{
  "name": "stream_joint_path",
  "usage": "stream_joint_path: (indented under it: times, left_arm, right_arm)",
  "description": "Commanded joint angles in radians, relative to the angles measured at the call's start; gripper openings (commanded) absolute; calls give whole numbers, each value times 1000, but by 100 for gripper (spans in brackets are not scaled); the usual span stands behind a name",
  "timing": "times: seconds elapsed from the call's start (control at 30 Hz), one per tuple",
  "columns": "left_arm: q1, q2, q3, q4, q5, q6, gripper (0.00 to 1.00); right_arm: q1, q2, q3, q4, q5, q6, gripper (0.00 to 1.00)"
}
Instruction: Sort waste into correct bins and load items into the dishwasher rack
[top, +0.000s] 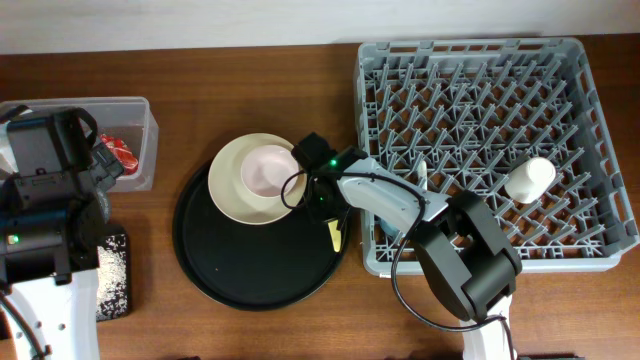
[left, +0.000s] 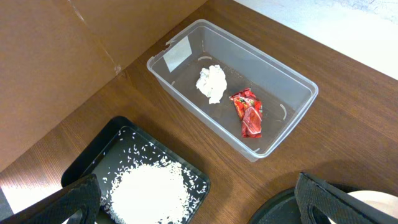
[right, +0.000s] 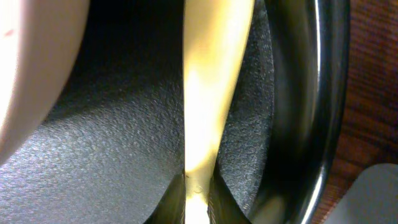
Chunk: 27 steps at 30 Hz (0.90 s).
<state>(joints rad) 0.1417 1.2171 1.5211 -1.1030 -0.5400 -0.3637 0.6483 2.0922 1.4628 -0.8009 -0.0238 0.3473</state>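
My right gripper (right: 199, 186) is shut on the yellow plastic fork (right: 211, 93), low over the round black tray beside the cream plate (top: 240, 190). The fork's end shows under the arm in the overhead view (top: 334, 236). The small pink bowl (top: 266, 170) sits on the plate. My left gripper (left: 205, 208) is open and empty above the bins. The clear tub (left: 292, 81) holds the crumpled white tissue (left: 212, 82) and the red wrapper (left: 247, 112). The black bin (left: 87, 162) holds the rice grains (left: 149, 193). The white cup (top: 528, 180) stands in the grey dishwasher rack (top: 590, 110). The light blue cup is not clearly visible.
The large round black tray (top: 230, 280) lies between the bins and the rack, its rim close on the right in the right wrist view (right: 323, 124). My right arm crosses the rack's front left corner. The left arm covers part of the clear tub in the overhead view.
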Motion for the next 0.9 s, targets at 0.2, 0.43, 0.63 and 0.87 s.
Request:
stream_joint_path:
  times: [0.2,0.43,0.63,0.87]
  left_arm:
    - [3,-6,8,2,-14,-14,99]
    - [3,-6,8,2,-14,-14,99]
    - [3,-6,8,2,-14,-14,99]
    - [3,-6,8,2,-14,-14,99]
  right_arm:
    - [4,-73,-4,-3,-16,-3,6]
    - [8,-103,-4,-90,-26,24,21]
    - [8,-87,-69,-100,-55,92,38]
    - [8,-71,-133,-21,-126,134,37]
